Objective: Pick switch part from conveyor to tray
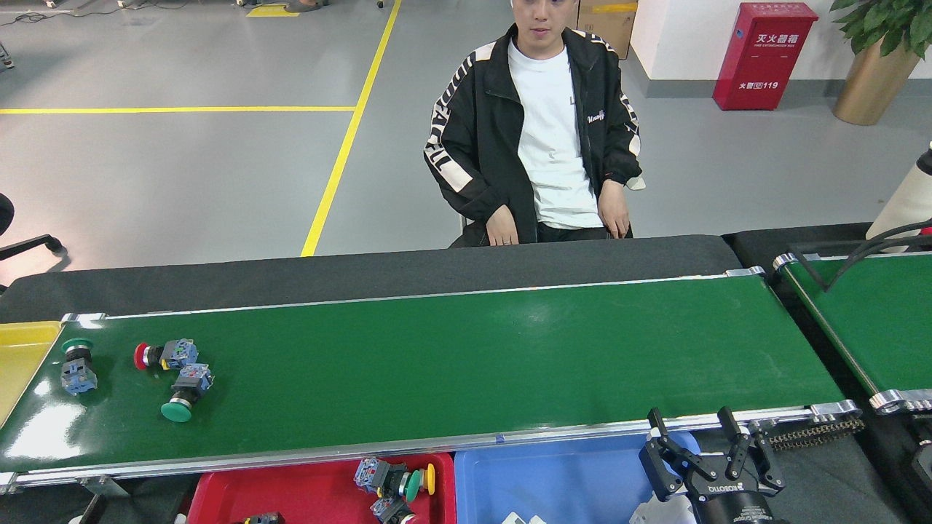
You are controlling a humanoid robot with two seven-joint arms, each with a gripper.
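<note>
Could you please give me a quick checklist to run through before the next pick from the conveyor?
1. Switch parts on the conveyor: ok. Three lie near its left end: a far-left green-capped one, a red-capped one and a nearer green-capped one.
2. Target stands free: not ok. The red-capped and nearer green-capped parts lie close together, perhaps touching.
3. Right gripper ready: ok. Jaws open and empty, above the blue tray.
4. Left gripper ready: cannot tell. It is barely in view.
5. Red tray has room: ok. It holds a few parts, with bare floor left.
6. Person clear of the belt: ok. Seated behind it, hands in lap.
</note>
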